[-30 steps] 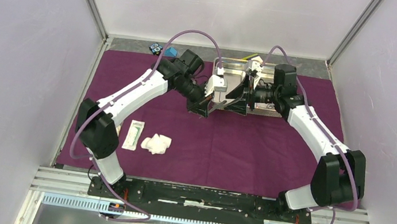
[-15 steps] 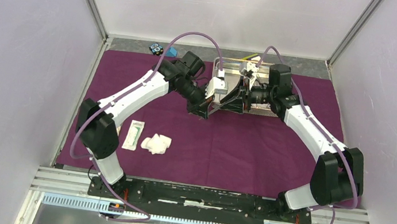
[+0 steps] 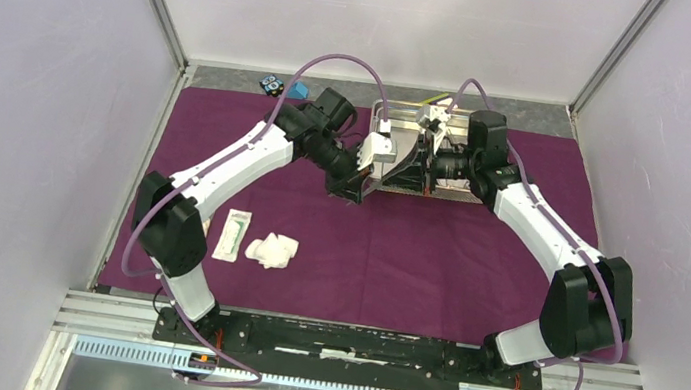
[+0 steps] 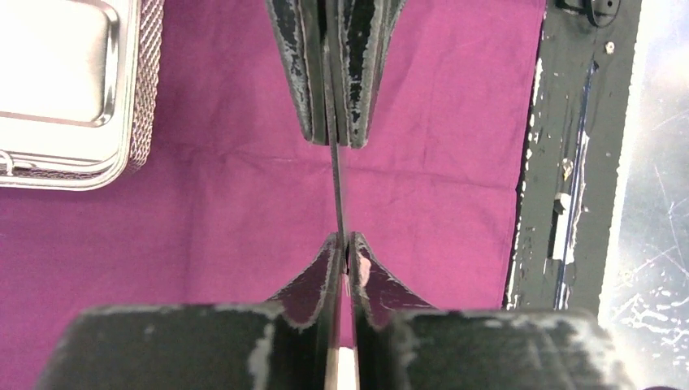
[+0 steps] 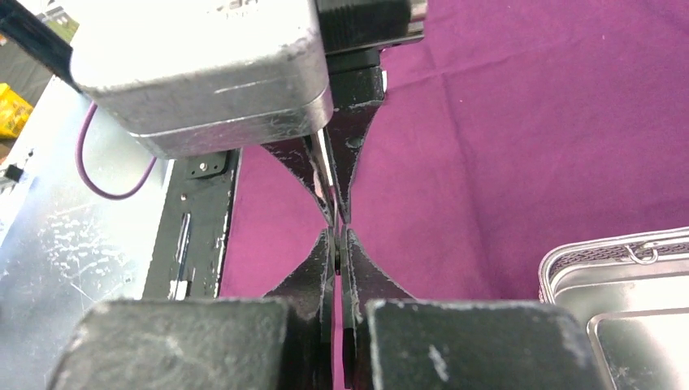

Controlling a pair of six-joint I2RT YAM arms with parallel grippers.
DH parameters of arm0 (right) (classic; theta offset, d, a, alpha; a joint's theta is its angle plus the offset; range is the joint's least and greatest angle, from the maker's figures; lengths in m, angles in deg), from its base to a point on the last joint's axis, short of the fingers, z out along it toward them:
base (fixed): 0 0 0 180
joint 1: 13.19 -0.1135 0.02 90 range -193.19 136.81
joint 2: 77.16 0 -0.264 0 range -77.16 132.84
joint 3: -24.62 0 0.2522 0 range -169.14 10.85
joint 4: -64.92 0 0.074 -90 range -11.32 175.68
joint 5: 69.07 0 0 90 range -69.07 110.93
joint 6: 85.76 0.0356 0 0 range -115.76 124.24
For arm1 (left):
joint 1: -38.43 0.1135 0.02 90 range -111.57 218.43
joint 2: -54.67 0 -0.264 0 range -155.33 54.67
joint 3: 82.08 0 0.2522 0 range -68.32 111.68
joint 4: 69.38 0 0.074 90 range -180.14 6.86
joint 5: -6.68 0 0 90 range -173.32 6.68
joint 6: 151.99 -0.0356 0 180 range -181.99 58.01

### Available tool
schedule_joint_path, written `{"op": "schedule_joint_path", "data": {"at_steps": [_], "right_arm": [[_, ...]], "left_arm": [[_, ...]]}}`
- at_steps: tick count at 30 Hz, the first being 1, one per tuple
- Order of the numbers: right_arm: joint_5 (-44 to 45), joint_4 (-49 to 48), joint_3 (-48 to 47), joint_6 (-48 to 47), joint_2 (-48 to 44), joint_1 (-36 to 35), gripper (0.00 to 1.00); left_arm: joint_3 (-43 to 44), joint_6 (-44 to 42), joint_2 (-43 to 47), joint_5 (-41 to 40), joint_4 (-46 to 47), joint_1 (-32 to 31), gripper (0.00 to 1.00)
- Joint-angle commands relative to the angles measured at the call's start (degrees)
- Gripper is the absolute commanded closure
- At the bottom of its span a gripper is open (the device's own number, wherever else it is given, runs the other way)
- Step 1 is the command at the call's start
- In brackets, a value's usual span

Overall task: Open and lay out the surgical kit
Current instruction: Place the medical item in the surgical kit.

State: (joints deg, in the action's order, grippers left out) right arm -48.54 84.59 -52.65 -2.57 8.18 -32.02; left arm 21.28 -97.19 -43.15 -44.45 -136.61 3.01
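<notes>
1. The dark-purple cloth (image 3: 413, 264) lies spread flat over most of the tabletop (image 3: 524, 109); the steel tray (image 4: 145, 81) stands on it near the middle of the far edge.
2. The left gripper (image 4: 343, 244) and the right gripper (image 5: 338, 237) meet tip to tip above the cloth, just beside the tray on its side toward the near edge.
3. A thin steel instrument (image 4: 335, 187) runs between them, seen edge-on; the left fingers are together and clamped on one end; the right fingers are together and clamped on the other end; if it is a clamp or tweezers I cannot tell.
4. The white gauze wad (image 3: 272, 250) and the flat white packet (image 3: 233, 235) lie side by side on the cloth, toward the near-left corner of the tabletop, well apart from both grippers.
</notes>
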Motion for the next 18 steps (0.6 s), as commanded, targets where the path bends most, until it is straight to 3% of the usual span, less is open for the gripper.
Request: {"op": "schedule_joint_path", "data": {"at_steps": [1,3,5,10,13,18], "right_arm": [[3.86,-11.78,-0.97,9.45,-1.95,1.55,1.00],[6.61,-14.04,-1.66,13.14,-2.10,2.61,1.00],[9.94,-15.30,-2.32,15.91,-2.26,3.39,1.00],[16.42,-23.04,-1.29,28.49,-2.38,5.30,1.00],[19.04,-28.25,-1.24,38.58,-1.39,6.72,1.00],[21.51,-26.09,-5.11,44.59,0.07,7.11,1.00]], "left_arm": [[1.51,-3.18,0.86,-0.67,-0.50,1.30,0.76],[2.42,-1.20,1.35,1.53,0.58,3.84,0.58],[2.28,3.14,2.64,4.14,4.31,7.17,0.47],[-4.67,26.17,7.59,9.38,26.59,15.38,0.28],[-12.54,42.88,10.23,8.59,43.28,16.58,0.22],[-22.14,70.01,10.29,6.47,67.38,16.39,0.18]]}}
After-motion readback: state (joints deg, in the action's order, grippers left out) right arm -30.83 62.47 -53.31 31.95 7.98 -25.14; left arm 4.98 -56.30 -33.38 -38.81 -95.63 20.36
